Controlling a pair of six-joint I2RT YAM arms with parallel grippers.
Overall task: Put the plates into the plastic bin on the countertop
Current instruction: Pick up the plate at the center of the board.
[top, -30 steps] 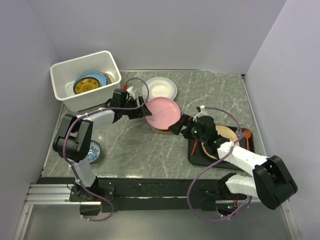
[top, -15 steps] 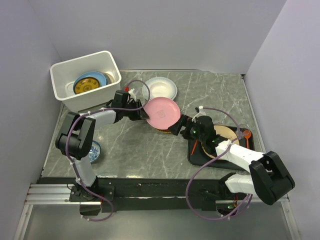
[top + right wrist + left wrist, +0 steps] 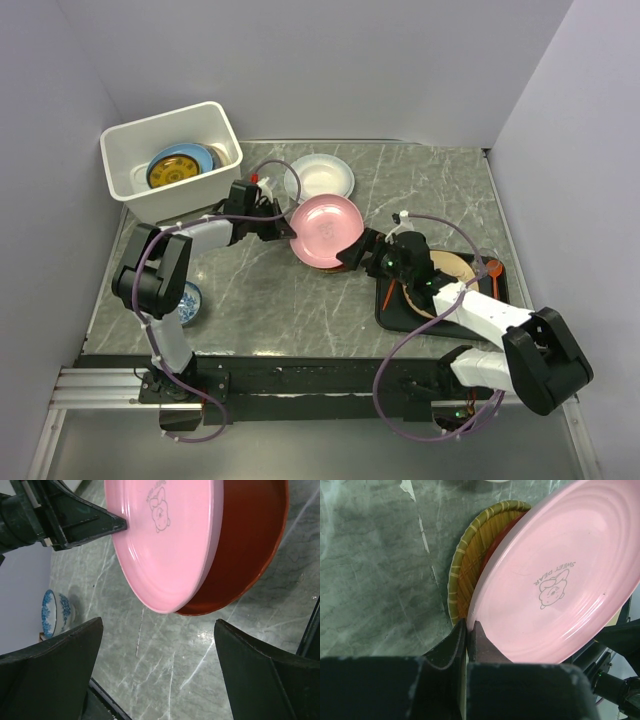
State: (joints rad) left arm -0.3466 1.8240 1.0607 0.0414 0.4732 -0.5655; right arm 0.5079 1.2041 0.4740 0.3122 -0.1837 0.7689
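Our left tool (image 3: 468, 625) pinches the rim of the tilted pink plate (image 3: 555, 580); our right tool (image 3: 159, 627) stands open just beside that plate, a red plate (image 3: 250, 555) directly beneath it

White-and-black left arm (image 3: 200, 236), matching right arm (image 3: 490, 318) — looping purple cables (image 3: 383, 365), black wedge jaws

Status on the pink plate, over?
Left gripper shut on pink plate rim, plate tilted over red-orange plate. Right gripper open beside it. Path to plastic bin looks open.
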